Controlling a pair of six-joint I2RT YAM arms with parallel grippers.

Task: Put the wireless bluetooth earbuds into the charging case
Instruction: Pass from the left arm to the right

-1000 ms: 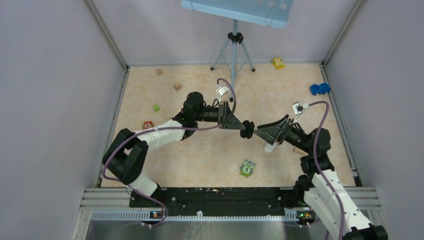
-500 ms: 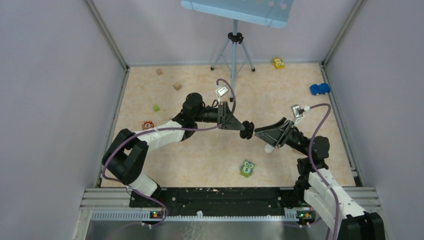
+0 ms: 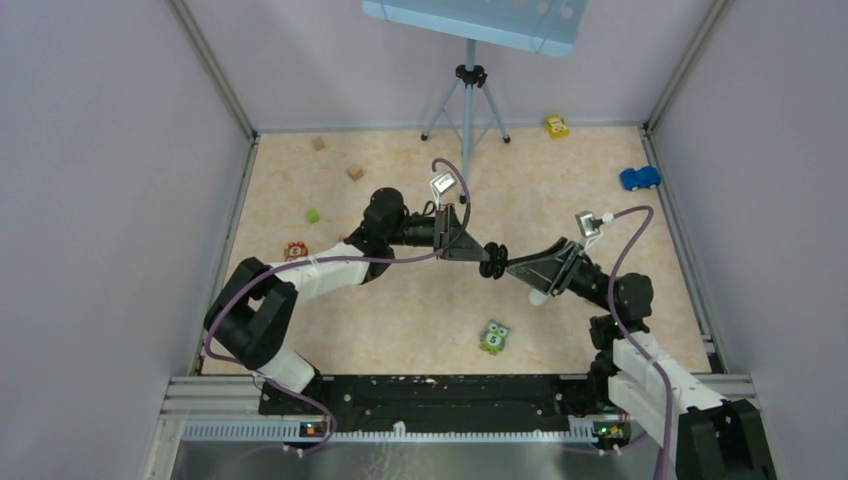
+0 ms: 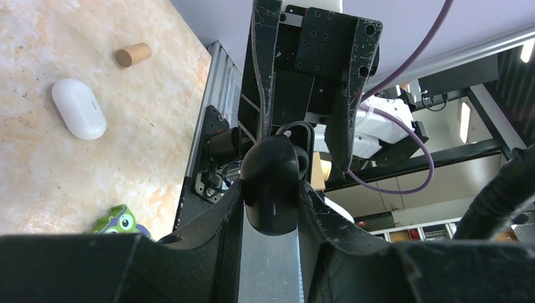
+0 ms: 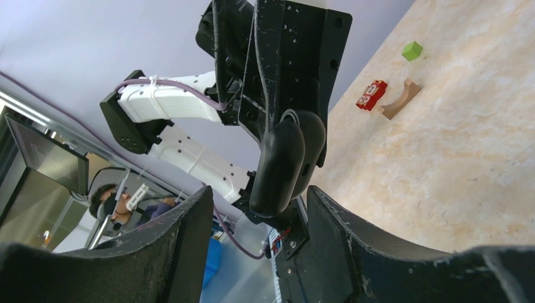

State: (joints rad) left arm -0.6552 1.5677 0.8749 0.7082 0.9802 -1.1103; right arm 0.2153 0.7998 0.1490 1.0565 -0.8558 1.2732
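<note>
My left gripper (image 3: 488, 256) hangs in mid-air over the middle of the table, shut on a black pebble-shaped charging case (image 4: 271, 170), which its two fingers pinch by the sides. My right gripper (image 5: 258, 189) faces it from the right, open. The lower end of the black case (image 5: 281, 164) sits between the right fingertips with a gap on each side. A white charging case (image 4: 79, 108) lies shut on the table, partly under the right gripper (image 3: 512, 266) in the top view. No earbuds show in any view.
A green owl toy (image 3: 494, 337) lies near the front. A red toy (image 3: 296, 250), a green cube (image 3: 312, 215) and two wooden cubes (image 3: 354, 172) lie at the left. A blue car (image 3: 639, 178), a yellow car (image 3: 556, 126) and a tripod (image 3: 468, 90) stand at the back.
My right gripper's jaws have narrowed and the right arm has shifted slightly left toward the black case. The left arm and its grip have not moved.
</note>
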